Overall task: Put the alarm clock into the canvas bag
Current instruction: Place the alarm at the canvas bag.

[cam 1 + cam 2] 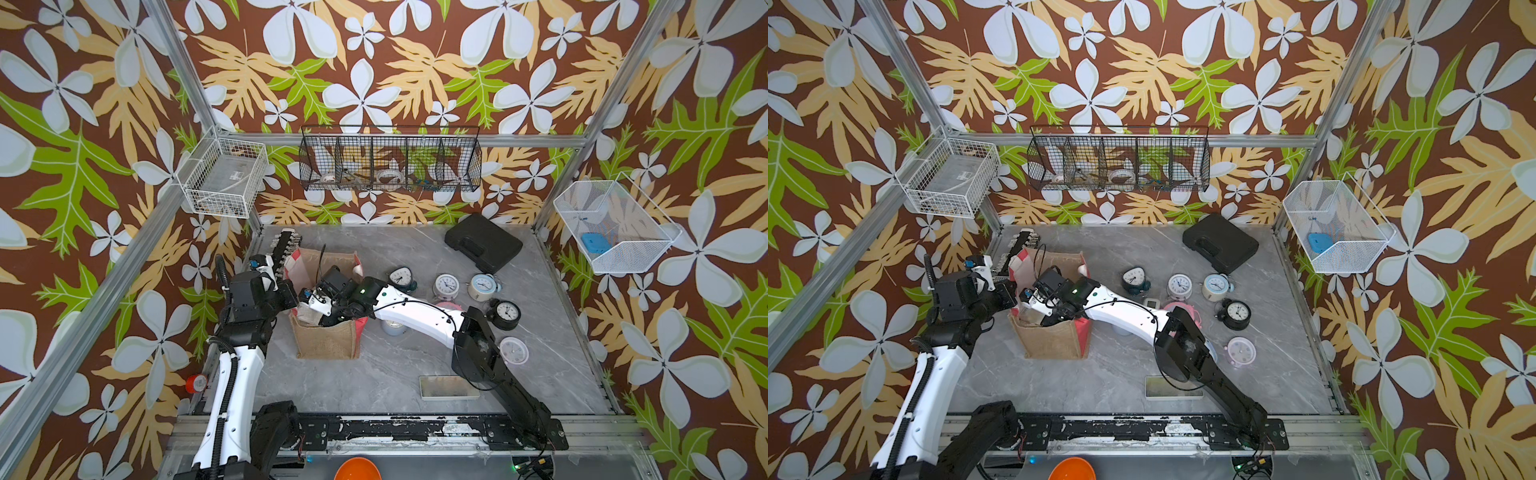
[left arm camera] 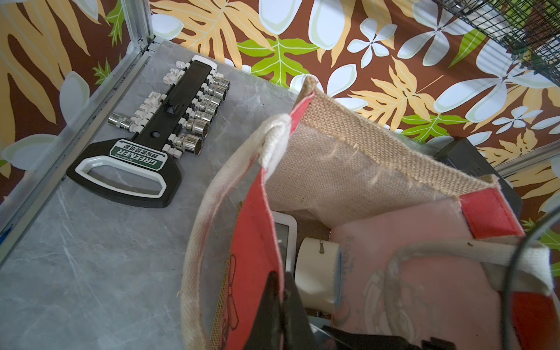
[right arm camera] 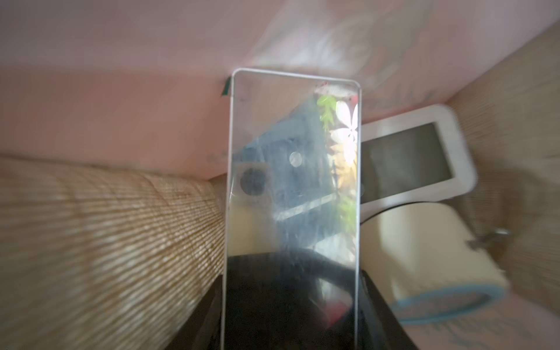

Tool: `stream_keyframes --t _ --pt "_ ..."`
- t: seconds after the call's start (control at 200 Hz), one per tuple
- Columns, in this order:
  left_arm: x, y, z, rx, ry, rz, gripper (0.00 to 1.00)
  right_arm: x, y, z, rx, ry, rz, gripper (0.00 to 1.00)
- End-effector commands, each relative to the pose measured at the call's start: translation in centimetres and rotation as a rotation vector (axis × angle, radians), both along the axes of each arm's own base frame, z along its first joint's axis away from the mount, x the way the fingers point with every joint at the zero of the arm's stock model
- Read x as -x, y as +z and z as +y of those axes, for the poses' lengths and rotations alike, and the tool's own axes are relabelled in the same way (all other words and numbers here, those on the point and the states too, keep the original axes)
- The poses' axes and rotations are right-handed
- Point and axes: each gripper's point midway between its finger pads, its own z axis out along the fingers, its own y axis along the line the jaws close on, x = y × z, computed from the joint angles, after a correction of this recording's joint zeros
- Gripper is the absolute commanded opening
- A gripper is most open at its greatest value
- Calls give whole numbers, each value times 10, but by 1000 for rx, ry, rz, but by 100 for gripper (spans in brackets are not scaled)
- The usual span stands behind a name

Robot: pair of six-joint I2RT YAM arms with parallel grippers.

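Observation:
The canvas bag (image 1: 326,340) (image 1: 1054,338) stands upright at the table's left, with tan burlap sides and red panels. My left gripper (image 2: 282,277) is shut on the bag's red panel edge (image 2: 257,242). My right gripper (image 3: 292,288) reaches down inside the bag, shut on a flat, mirror-faced rectangular alarm clock (image 3: 292,151). At the bottom of the bag lie a white digital clock (image 3: 418,157) (image 2: 286,239) and a cream round clock with a blue rim (image 3: 424,257) (image 2: 318,272). In both top views the right wrist (image 1: 332,291) hides the held clock.
Several round clocks stand right of the bag, among them a black one (image 1: 507,313) and a light-blue one (image 1: 482,286). A black case (image 1: 484,243) lies at the back right. A socket rack (image 2: 169,121) lies behind the bag, and a flat mirrored slab (image 1: 449,387) near the front edge.

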Motion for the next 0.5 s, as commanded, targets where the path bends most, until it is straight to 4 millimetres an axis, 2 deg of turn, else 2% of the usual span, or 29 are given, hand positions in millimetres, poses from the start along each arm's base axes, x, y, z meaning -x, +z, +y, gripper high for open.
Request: stream_keyframes --t 0.0,0.175,0.34,0.42,0.495 --pt "-6 9 0 -4 -8 -28 0 17 -22 -5 55 77 66 48" --pt "-11 8 1 -3 -8 -19 0 29 -55 -9 108 138 127 50" --pt "-16 8 1 3 -13 -11 0 25 -78 -9 138 137 130 54" --pt "-18 11 1 3 -10 -15 0 24 -78 -7 141 136 130 65" --pt "-21 13 2 6 -8 -14 0 24 -69 -5 125 131 129 76"
